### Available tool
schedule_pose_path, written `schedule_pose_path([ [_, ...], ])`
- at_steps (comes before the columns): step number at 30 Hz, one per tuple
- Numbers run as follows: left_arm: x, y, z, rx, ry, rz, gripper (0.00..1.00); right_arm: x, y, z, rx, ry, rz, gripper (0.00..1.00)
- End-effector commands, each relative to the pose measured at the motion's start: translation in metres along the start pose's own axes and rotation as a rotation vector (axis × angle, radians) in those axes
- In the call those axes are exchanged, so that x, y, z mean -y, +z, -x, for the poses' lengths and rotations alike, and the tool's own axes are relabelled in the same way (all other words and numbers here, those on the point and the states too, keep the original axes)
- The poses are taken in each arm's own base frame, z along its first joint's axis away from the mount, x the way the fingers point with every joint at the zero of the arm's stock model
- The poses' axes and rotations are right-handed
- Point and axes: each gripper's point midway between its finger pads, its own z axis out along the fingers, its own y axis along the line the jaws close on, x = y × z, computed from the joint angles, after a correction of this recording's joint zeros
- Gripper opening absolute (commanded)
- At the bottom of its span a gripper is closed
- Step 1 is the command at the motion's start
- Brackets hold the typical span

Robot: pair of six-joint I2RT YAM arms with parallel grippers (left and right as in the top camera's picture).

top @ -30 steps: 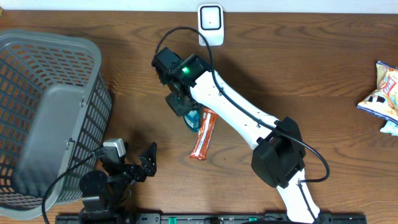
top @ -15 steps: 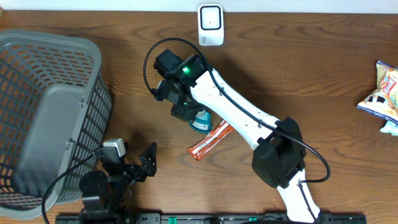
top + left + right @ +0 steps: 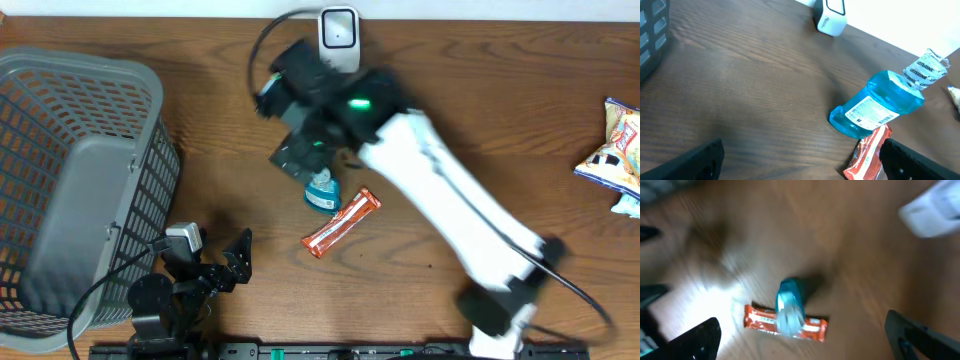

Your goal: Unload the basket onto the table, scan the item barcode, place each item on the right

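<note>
A blue mouthwash bottle (image 3: pixel 875 102) stands on the wooden table with its white barcode label on its side, its base end resting against an orange snack bar (image 3: pixel 867 155). In the overhead view the bottle (image 3: pixel 322 190) and the bar (image 3: pixel 342 223) sit mid-table. My right gripper (image 3: pixel 298 158) hovers just above and left of the bottle, blurred, open and holding nothing. Its own camera shows the bottle (image 3: pixel 790 305) across the bar (image 3: pixel 782 324) below the right gripper (image 3: pixel 807 337). The white scanner (image 3: pixel 339 38) stands at the back edge. My left gripper (image 3: pixel 238 265) rests open at front left.
A grey plastic basket (image 3: pixel 60 180) fills the left side. Snack bags (image 3: pixel 615 150) lie at the far right edge. In the left wrist view the scanner (image 3: pixel 831 17) shows at the back, and the left gripper (image 3: pixel 802 162) is over bare wood.
The right gripper has opened and let go of the bottle, and its arm has swung up and right. The snack bar has turned from near upright to a slant.
</note>
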Motion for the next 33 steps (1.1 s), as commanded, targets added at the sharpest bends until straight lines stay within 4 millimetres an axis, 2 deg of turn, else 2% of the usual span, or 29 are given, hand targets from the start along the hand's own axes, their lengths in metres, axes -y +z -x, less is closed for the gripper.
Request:
schedule_pose_path([
  [1, -0.003, 0.002, -0.010, -0.031, -0.006, 0.003, 0.99, 0.010, -0.075, -0.008, 0.120, 0.100, -0.032, 0.99],
  [4, -0.003, 0.002, -0.010, -0.031, -0.006, 0.003, 0.99, 0.012, -0.111, -0.033, 0.123, 0.125, -0.046, 0.99],
  [7, -0.003, 0.002, -0.010, -0.031, -0.006, 0.003, 0.99, 0.009, -0.129, -0.054, 0.108, 0.139, -0.047, 0.99],
  [9, -0.003, 0.002, -0.010, -0.031, -0.006, 0.003, 0.99, 0.005, -0.131, -0.066, 0.090, 0.138, -0.043, 0.99],
  [12, -0.003, 0.002, -0.010, -0.031, -0.006, 0.003, 0.99, 0.001, -0.123, -0.086, 0.044, 0.162, -0.036, 0.99],
  [18, -0.003, 0.002, -0.010, -0.031, -0.006, 0.003, 0.99, 0.002, -0.093, -0.125, 0.047, 0.245, -0.080, 0.99],
  [22, -0.003, 0.002, -0.010, -0.031, -0.006, 0.003, 0.99, -0.001, -0.074, -0.143, 0.172, 0.293, -0.089, 0.99],
  [26, -0.003, 0.002, -0.010, -0.031, -0.006, 0.003, 0.99, 0.000, -0.050, -0.144, 0.335, 0.337, -0.093, 0.99],
  [30, -0.003, 0.002, -0.010, -0.031, -0.006, 0.003, 0.99, 0.001, -0.004, -0.143, 0.434, 0.331, -0.084, 0.99],
  [33, -0.003, 0.002, -0.010, -0.031, -0.006, 0.003, 0.99, -0.010, 0.023, -0.134, 0.457, 0.294, -0.005, 0.99],
])
